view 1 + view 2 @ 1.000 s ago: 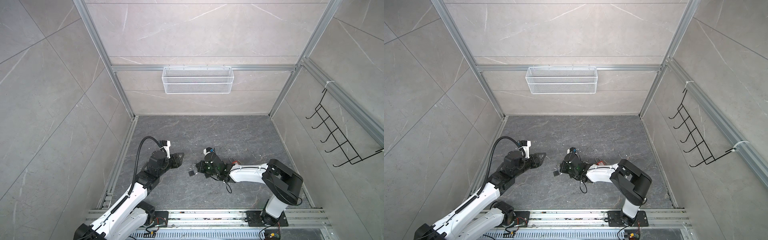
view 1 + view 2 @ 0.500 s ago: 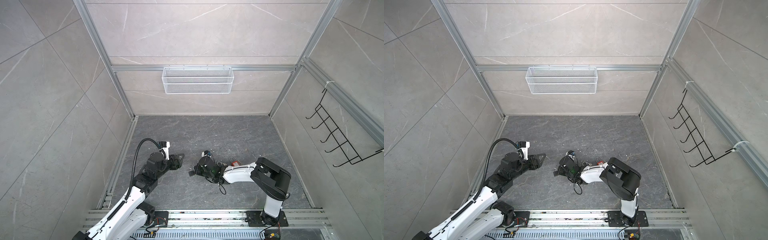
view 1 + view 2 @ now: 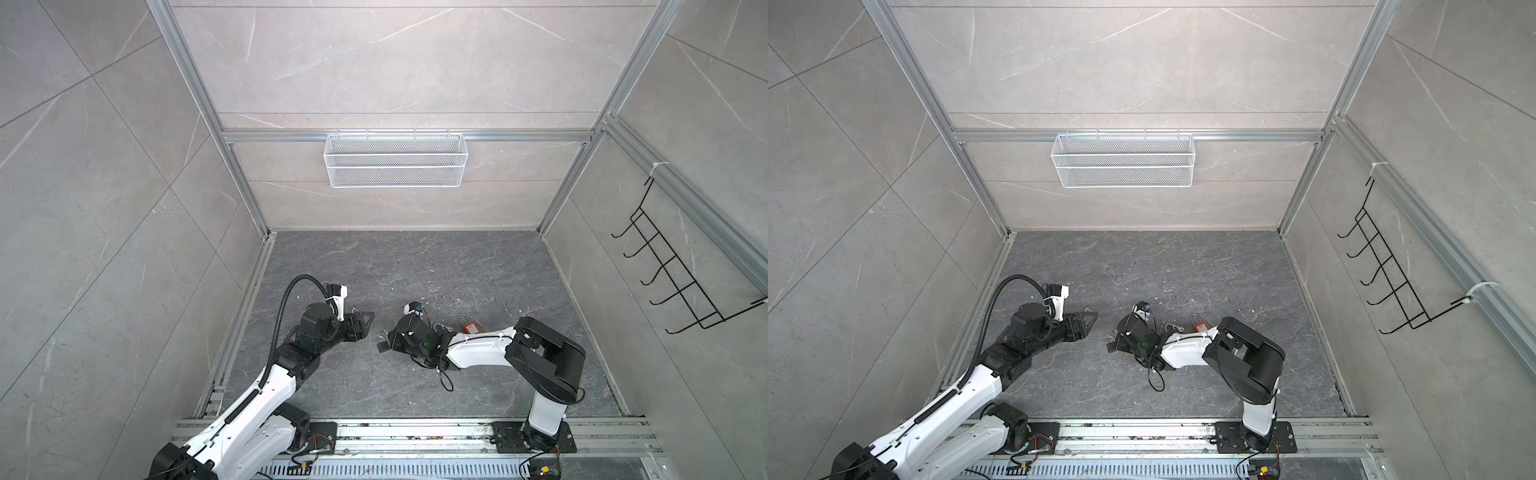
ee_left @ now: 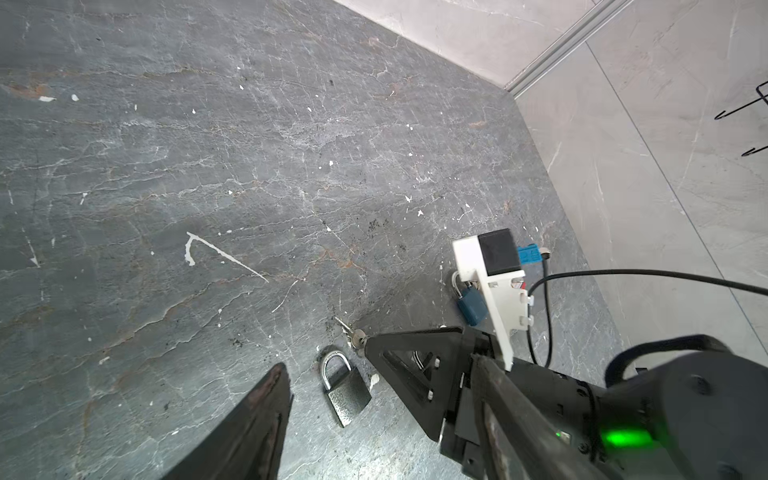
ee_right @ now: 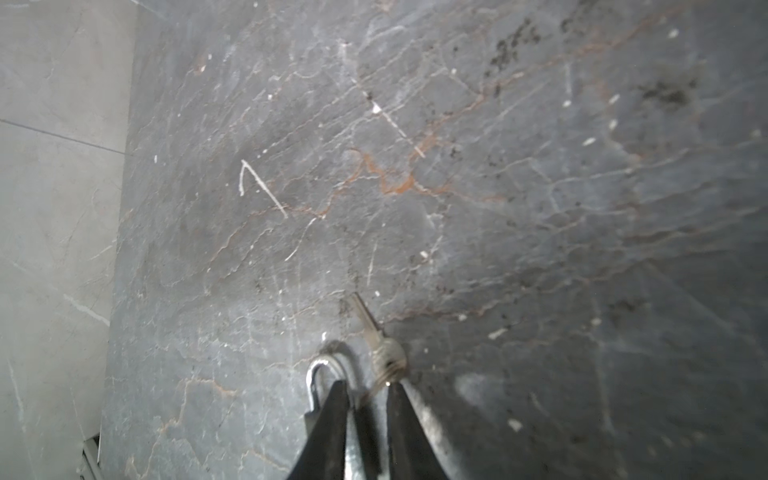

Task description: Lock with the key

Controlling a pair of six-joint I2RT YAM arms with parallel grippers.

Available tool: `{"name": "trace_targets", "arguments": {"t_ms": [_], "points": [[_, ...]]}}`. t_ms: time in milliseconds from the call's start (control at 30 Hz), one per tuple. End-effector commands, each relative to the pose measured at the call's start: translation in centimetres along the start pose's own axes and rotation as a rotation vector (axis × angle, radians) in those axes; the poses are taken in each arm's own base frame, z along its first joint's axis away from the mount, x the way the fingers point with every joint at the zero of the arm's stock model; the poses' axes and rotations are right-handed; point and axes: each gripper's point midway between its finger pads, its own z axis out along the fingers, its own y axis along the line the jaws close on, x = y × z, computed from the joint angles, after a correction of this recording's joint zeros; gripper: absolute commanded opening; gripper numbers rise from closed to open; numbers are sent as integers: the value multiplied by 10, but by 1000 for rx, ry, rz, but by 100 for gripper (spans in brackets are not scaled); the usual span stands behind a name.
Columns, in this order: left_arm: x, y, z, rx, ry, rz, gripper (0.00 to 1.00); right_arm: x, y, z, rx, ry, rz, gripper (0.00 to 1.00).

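- Our right gripper [image 5: 365,388] sits low, jaws narrowly parted astride the ring of the key [image 5: 368,320], beside the silver padlock [image 4: 347,395] lying on the floor [image 3: 415,266], toward its front edge
- Our left gripper [image 3: 363,320] hovers wide open and empty, we judge to steady that padlock

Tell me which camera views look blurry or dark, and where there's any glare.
Right wrist view: soft and dim throughout, unevenly lit, the key and the grey padlock's shackle fuzzy. Left wrist view: sharp and evenly lit, that padlock crisp; only a green indicator light blooms. Both top views: sharp, soft shadows, wide-angle lens splaying the walls; no glare.
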Motion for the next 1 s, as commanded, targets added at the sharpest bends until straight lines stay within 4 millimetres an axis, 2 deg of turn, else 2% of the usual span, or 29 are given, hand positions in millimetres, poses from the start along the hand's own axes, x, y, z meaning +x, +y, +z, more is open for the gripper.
{"name": "trace_targets", "arguments": {"t_ms": [0,167,333,433,500,567,600,633,700,733,867,967], "points": [[-1,-6,4,38,-12,19,70,-3,-4,-11,24,-18,-29,22],[-4,-6,2,36,-26,17,71,-5,-4,-18,19,-24,-32,22],[-9,-6,-1,25,-44,26,73,-13,-1,-34,14,-38,-64,22],[-14,2,-2,-27,-65,43,75,-21,0,-46,-11,-59,-108,23],[-21,15,-4,-110,-95,59,78,-31,-4,-56,-32,-72,-129,27],[-31,35,-8,-233,-144,62,84,-42,-12,-65,-34,-70,-149,38],[-38,48,-12,-312,-181,64,96,-50,-19,-70,-15,-70,-155,45],[-43,56,-15,-364,-213,77,99,-56,-26,-75,3,-72,-160,59],[-56,68,-19,-447,-279,138,100,-74,-40,-88,37,-91,-170,96],[-61,73,-20,-484,-304,167,100,-81,-44,-94,45,-105,-179,100],[-81,85,-17,-612,-349,365,100,-113,-57,-122,95,-161,-248,100],[-96,92,-16,-710,-379,479,100,-133,-60,-140,130,-194,-300,100]]}}
